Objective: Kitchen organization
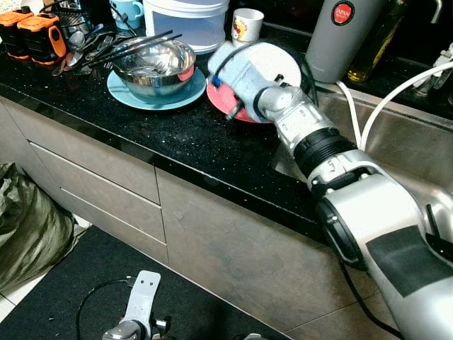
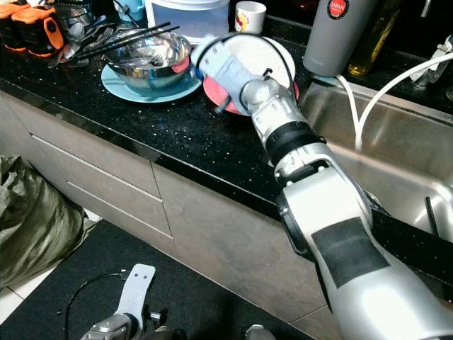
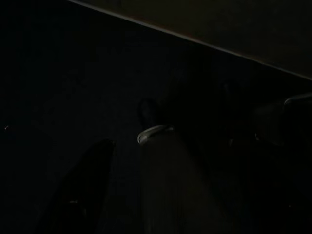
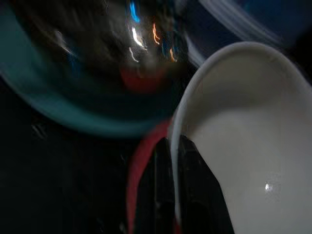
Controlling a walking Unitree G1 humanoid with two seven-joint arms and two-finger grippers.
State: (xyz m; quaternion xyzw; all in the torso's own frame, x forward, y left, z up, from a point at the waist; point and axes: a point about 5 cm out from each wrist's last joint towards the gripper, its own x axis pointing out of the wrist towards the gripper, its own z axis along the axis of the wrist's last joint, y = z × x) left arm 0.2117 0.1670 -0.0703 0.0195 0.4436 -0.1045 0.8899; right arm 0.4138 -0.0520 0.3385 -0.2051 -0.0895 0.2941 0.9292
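A white plate (image 1: 276, 62) is held tilted over a red plate (image 1: 225, 100) on the black counter (image 1: 177, 134). My right arm reaches across the counter to them, its wrist carrying a flat blue-grey bracket (image 1: 241, 71). In the right wrist view my right gripper (image 4: 174, 151) is shut on the white plate's rim (image 4: 234, 122), one black finger on each side. Just left of it a steel bowl (image 1: 154, 65) with black chopsticks (image 1: 134, 46) across it sits on a teal plate (image 1: 141, 98). My left arm (image 1: 138, 312) hangs idle down by the floor.
Behind the plates stand a cup (image 1: 246, 27), a white container (image 1: 185, 21), a grey flask (image 1: 340, 35) and an oil bottle (image 1: 375, 39). Loose cutlery (image 1: 88, 49) and orange-black items (image 1: 32, 32) lie far left. A steel sink (image 1: 403, 142) with a white hose (image 1: 382, 99) is to the right.
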